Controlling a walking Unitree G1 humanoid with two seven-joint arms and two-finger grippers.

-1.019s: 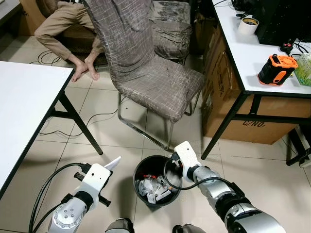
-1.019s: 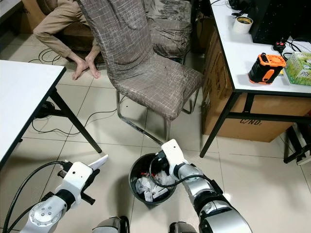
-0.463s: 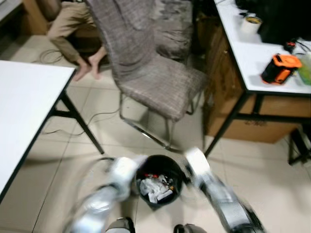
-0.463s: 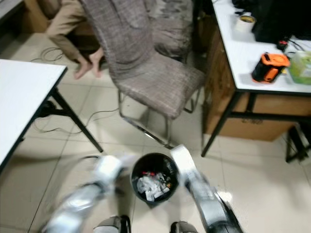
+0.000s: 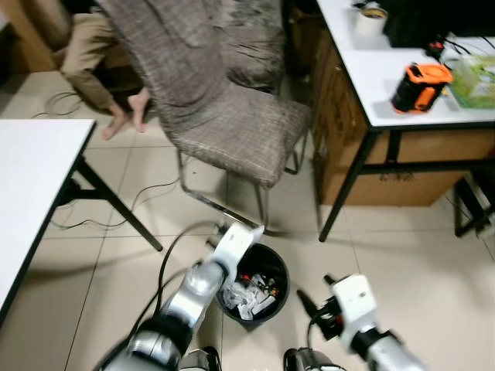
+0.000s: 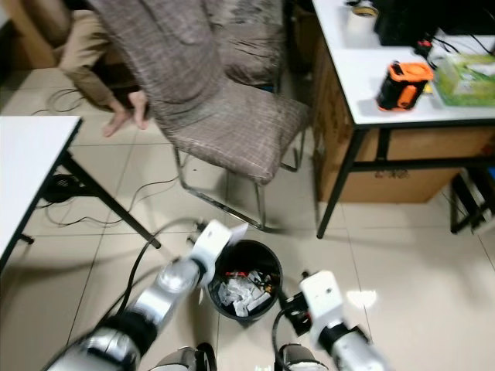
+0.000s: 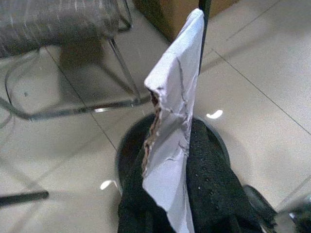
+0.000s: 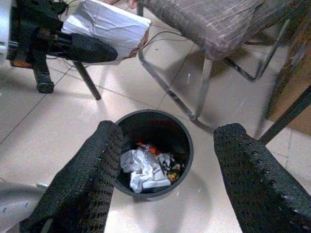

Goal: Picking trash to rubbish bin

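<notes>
Beige floor tiles carry the round black rubbish bin (image 8: 152,150); my left tool (image 8: 99,48) clamps torn white paper (image 7: 172,141) over it for dropping, right tool (image 8: 167,167) spread apart.

There is dark lettering on front of cardboard box (image 5: 387,176) under desk (image 5: 387,85), too blurred to read. Green box (image 6: 466,73) on desk has print, illegible too.

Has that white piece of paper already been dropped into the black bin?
No: the left end effector is shut on the white paper, holding it in the air beside the bin, not inside it.
</notes>
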